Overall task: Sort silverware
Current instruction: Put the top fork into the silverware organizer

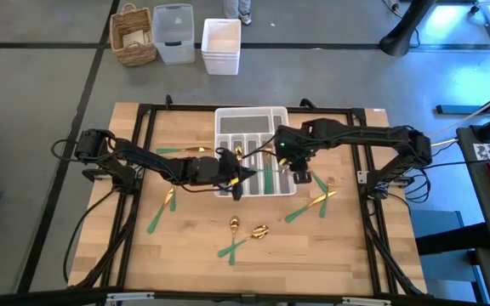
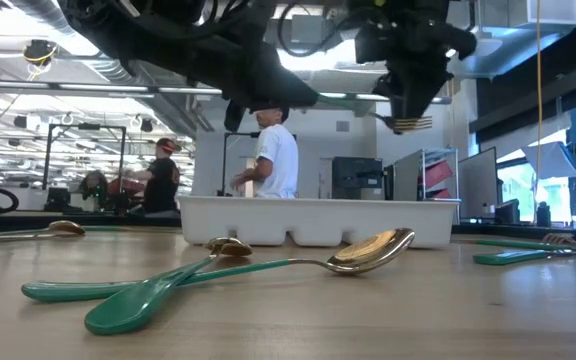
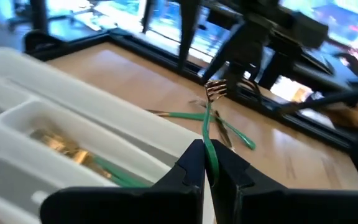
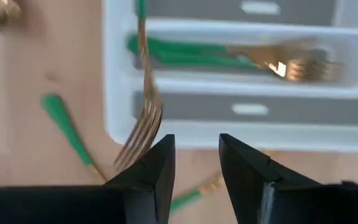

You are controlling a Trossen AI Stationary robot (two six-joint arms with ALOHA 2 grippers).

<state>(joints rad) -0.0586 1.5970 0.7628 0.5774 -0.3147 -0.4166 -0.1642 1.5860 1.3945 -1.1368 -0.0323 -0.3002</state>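
White cutlery tray (image 1: 251,119) holds sorted forks. Left gripper (image 3: 207,167) pinches a green-handled fork (image 3: 211,127) over the tray's edge. Right gripper (image 4: 194,163) spread above tray; gold fork (image 4: 143,124) beside its fingers. Other silverware (image 1: 247,235) lies scattered on the wooden table (image 1: 330,255).

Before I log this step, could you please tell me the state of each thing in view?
Left hand: shut on a fork.
Right hand: open, at the tray's edge.
Tray: partly filled, forks in one slot.
Spoons: some loose on the table, unsorted.
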